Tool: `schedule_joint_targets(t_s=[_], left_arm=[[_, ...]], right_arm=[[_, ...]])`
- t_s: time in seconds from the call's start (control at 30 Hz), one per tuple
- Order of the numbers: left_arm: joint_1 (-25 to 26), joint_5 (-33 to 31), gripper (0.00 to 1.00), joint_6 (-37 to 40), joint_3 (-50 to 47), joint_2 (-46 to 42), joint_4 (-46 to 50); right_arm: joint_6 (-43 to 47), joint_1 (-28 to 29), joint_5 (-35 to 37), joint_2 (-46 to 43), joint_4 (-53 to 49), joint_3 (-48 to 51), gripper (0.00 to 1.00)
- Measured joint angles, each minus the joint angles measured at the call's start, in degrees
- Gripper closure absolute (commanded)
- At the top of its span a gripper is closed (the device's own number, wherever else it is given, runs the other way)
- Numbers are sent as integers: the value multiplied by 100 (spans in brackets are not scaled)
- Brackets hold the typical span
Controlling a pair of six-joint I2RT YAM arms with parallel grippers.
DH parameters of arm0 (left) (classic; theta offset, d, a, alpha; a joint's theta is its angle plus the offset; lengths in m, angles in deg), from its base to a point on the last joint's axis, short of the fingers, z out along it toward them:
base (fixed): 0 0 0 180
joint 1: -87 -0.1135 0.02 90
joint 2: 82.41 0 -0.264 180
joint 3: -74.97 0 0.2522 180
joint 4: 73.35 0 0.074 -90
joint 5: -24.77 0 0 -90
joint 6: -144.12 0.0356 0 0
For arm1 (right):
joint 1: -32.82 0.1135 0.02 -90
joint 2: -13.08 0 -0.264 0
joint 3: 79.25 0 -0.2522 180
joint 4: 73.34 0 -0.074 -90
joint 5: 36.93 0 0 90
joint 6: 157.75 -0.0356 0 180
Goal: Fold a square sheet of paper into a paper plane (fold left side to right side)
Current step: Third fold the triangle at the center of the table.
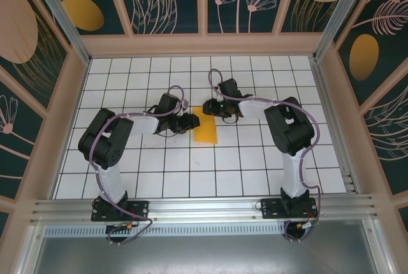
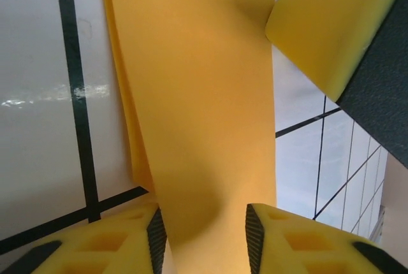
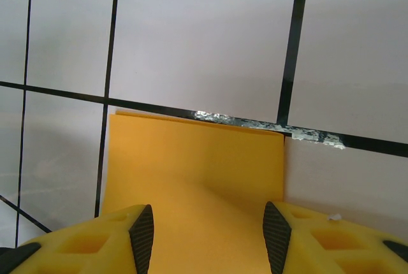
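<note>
Overhead, the square sheet of paper (image 1: 206,130) lies as a narrow bright orange strip at the centre of the frame, on the white gridded table (image 1: 255,159). The left gripper (image 1: 192,122) sits at the strip's left edge, and the right gripper (image 1: 209,107) sits at its upper end. The left arm rises from its base at the lower left, bends at an elbow far left, and reaches right toward the centre. The right arm rises from the lower right, bends, and reaches left.

In the left wrist view, the paper (image 2: 204,95) runs from the top of the frame down into the gap between the two yellow fingers at the bottom. It bows upward, with a second layer showing along its left side. The jaws stand part-way apart and the paper fills the gap; whether they pinch it cannot be told. A finger of the other gripper (image 2: 325,32) rests at the upper right, at the paper's edge.

In the right wrist view, the paper (image 3: 197,165) lies flat in the lower half, its far edge along a black grid line. The right jaws stand apart, with the paper between them.
</note>
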Motion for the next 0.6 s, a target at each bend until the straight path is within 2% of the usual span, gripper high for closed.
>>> schedule_joint_targets(t_s=[0.1,0.23,0.4,0.6], left_arm=[[0,-17,79,-24,0,0,2],[2,-22,88,-52,-13,-2,-4],[31,-46,90,-87,-98,-2,-26],[87,-61,92,-151,-114,-15,-44]], right_arm=[[-2,-22,-59,-7,149,85,46],[22,-79,-214,-149,457,350,37],[225,-232,-208,-656,546,835,29],[732,-221,118,-1784,686,1591,28]])
